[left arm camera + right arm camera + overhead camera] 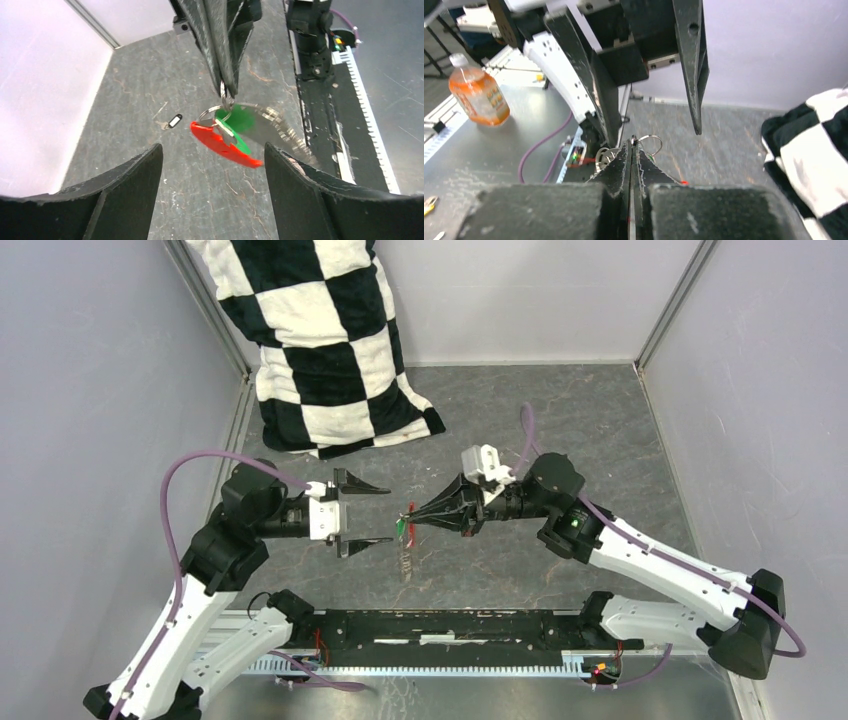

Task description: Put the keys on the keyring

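Right pincer (411, 517) is clamped on the keyring (220, 147), held above the bench (150, 75), green key (239, 120) dangling there. Left pincer (387, 515) gapes, facing it. Black key (173, 121) lies flat beyond and below the ring, likely the free left arm's to fetch.

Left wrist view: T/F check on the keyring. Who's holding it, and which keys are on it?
1. The right gripper is shut on the keyring. True.
2. The left gripper clamps the keyring too. False: it is open, clear of it.
3. The black-tagged key hangs from the keyring. False: it lies on the table.
4. The green-tagged key hangs with the keyring, off the table. True.
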Controlling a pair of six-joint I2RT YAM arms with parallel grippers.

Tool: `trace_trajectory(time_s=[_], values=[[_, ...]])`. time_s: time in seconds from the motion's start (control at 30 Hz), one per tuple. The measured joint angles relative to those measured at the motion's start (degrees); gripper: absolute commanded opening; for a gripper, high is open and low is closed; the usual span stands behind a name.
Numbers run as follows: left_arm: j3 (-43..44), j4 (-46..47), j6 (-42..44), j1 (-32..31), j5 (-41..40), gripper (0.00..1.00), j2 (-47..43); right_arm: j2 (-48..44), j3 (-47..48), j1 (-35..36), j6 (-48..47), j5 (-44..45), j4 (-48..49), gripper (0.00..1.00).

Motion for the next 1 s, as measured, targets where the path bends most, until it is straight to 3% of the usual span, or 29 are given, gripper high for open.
trace_trajectory(time_s=[0.23, 0.37, 0.6, 1.0], values=[[-1.97, 6.40, -4.00, 0.00, -1.92, 0.72, -1.07, -2.64, -7.65, 0.00, 7.21, 1.81, 20.98, 0.00], [-3.10, 10.82, -7.61, 0.00, -1.79, 0.73, -1.09, -4.02, -13.68, 0.00, 10.25, 4.96, 32.52, 0.00], [-6.75, 21.03, -16.46, 0.00, -0.15, 0.86, -0.87, -1.09, -14.34, 0.00, 13.44, 6.86, 41.16, 0.00], [-8.09, 30.29, -22.86, -0.02, 0.66, 0.81, 1.16, 4.09, -14.01, 0.00, 18.64, 6.86, 50.64, 0.00]])
